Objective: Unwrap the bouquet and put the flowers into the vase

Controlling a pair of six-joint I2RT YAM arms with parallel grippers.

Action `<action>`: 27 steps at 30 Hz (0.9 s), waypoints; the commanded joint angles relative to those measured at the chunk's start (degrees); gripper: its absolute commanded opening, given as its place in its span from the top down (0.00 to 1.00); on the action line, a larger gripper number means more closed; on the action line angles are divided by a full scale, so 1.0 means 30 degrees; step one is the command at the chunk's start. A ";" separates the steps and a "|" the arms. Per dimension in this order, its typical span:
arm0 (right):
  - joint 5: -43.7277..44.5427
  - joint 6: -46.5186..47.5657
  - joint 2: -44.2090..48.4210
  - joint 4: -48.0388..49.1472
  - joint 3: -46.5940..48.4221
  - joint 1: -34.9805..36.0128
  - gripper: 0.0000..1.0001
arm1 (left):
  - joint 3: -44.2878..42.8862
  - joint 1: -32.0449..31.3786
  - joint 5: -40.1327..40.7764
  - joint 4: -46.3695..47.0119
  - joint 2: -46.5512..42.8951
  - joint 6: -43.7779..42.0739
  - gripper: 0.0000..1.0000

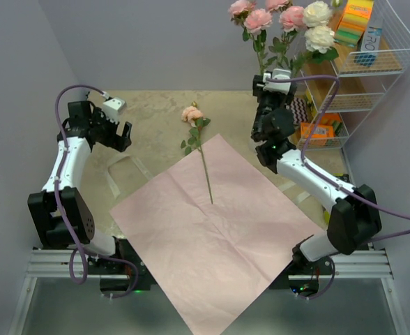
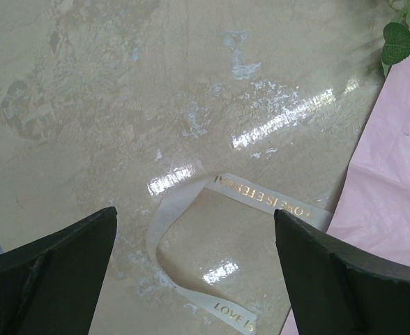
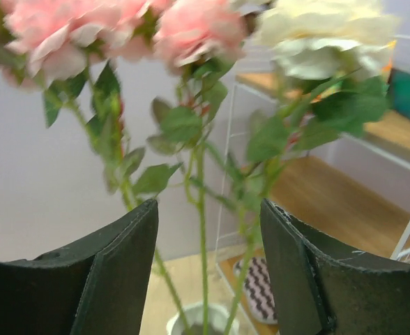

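Observation:
The bouquet is undone: its pink paper lies flat across the table middle. One peach rose rests with its stem on the sheet's far corner. Several flowers, pink and white, stand upright at the back right. Their green stems drop into the vase, whose white rim shows low in the right wrist view. My right gripper is part open in front of those stems without pinching them. My left gripper hangs open over the cream ribbon, holding nothing.
A white wire rack with wooden shelves, boxes and a patterned item stands to the right of the vase. The ribbon lies loose on the beige tabletop left of the paper. Grey walls close in the back and sides.

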State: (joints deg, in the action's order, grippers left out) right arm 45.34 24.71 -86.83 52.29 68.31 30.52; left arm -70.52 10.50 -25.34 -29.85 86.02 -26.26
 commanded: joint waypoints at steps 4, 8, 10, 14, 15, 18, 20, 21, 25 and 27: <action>-0.1811 -0.3076 0.1374 -0.5209 -0.1647 0.3417 0.37 | -0.0956 0.0132 -0.0664 -0.0480 -0.0870 0.0463 0.01; -0.5579 -0.5917 0.1317 -0.8606 -0.1327 0.3947 0.38 | -0.0897 0.0161 -0.0751 -0.0656 -0.1133 0.0550 0.01; -0.6700 -0.7062 0.0323 -1.0831 -0.0279 0.3976 0.38 | -0.0810 0.0161 -0.0723 -0.0657 -0.1279 0.0522 0.00; -0.8812 -0.7708 -0.2341 -1.4260 0.2184 0.4005 0.37 | -0.0809 0.0132 -0.0693 -0.0716 -0.1426 0.0521 0.01; -0.9105 -0.7854 -0.3101 -1.5746 0.2770 0.4005 0.37 | -0.0722 0.0132 -0.0664 -0.0745 -0.1485 0.0492 0.01; -0.9108 -0.8090 -0.5740 -1.7951 0.5115 0.3976 0.39 | -0.0546 0.0132 -0.0576 -0.0628 -0.1573 0.0433 0.01; -0.9138 -0.8821 -0.7084 -1.8221 0.5879 0.3947 0.40 | -0.0487 0.0132 -0.0547 -0.0598 -0.1573 0.0404 0.01; -0.9080 -0.8938 -0.7470 -1.8193 0.6084 0.3918 0.41 | -0.0458 0.0132 -0.0546 -0.0569 -0.1544 0.0404 0.01; -0.8990 -0.9524 -0.9287 -1.8544 0.7313 0.3830 0.44 | -0.0428 0.0132 -0.0459 -0.0540 -0.1573 0.0258 0.01; -0.9283 -0.9962 -1.0076 -1.8544 0.7550 0.3713 0.45 | -0.0399 0.0161 -0.0342 -0.0481 -0.1573 0.0141 0.01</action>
State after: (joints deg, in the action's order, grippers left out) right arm 19.27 -1.15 -115.57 -1.06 86.59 42.44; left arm -70.96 10.48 -26.20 -32.32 83.42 -25.63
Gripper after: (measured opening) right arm 0.561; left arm 0.994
